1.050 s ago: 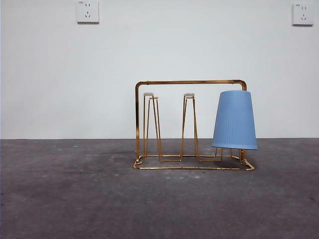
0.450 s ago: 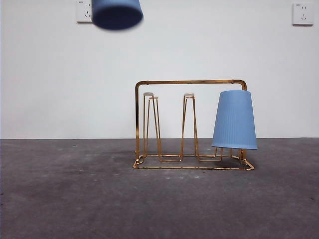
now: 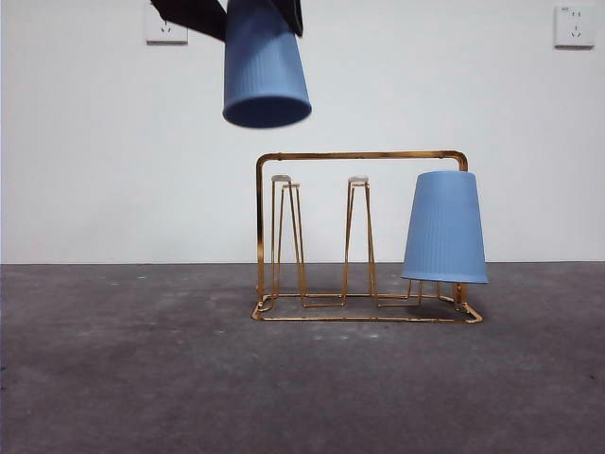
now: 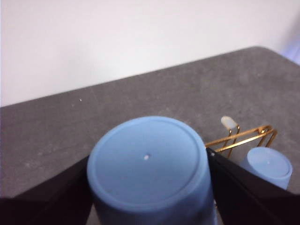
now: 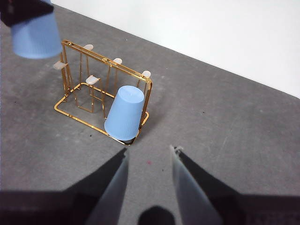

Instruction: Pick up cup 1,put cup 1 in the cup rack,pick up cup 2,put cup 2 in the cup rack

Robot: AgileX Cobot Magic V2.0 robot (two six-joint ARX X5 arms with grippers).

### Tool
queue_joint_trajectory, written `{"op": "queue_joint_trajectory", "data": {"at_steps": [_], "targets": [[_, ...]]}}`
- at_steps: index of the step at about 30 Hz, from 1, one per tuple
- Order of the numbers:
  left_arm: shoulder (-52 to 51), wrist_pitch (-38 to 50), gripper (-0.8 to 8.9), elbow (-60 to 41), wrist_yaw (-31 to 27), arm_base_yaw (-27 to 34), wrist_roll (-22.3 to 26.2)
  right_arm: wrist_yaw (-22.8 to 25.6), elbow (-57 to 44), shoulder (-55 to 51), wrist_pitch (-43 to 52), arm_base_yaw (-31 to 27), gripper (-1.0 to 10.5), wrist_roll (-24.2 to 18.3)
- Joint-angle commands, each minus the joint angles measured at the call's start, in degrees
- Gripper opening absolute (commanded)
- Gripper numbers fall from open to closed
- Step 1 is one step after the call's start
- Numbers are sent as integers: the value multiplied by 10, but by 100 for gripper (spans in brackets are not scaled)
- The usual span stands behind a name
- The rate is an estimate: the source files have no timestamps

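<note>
The gold wire cup rack (image 3: 364, 236) stands on the dark table. One blue cup (image 3: 444, 229) sits upside down on its right-hand peg; it also shows in the right wrist view (image 5: 124, 112) and the left wrist view (image 4: 267, 165). My left gripper (image 3: 248, 8) is shut on a second blue cup (image 3: 265, 66), held upside down in the air above and a little left of the rack's left pegs. That cup fills the left wrist view (image 4: 150, 171) between the jaws, and shows in the right wrist view (image 5: 35, 33). My right gripper (image 5: 149, 157) is open and empty, back from the rack (image 5: 101, 89).
Two wall sockets (image 3: 166, 23) (image 3: 574, 26) sit high on the white wall behind. Several empty pale-tipped pegs (image 3: 284, 182) stand at the rack's left and middle.
The left gripper has come down and to the right with the second cup, from out of view to just above the rack's left side. The rack and the racked cup have not moved.
</note>
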Motion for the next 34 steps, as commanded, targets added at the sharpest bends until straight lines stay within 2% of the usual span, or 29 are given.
{"op": "queue_joint_trajectory", "data": {"at_steps": [1,10,34], "targets": [[16,18,-6,-3,-9,-1,8,0,-5,-2,1,0,158,9],[51,48,-6,-3,-17,0,9,0,-5,-2,1,0,158,10],[133,42,-6,-3,-29,2,-5,0,-5,-2,-10,0,157,10]]}}
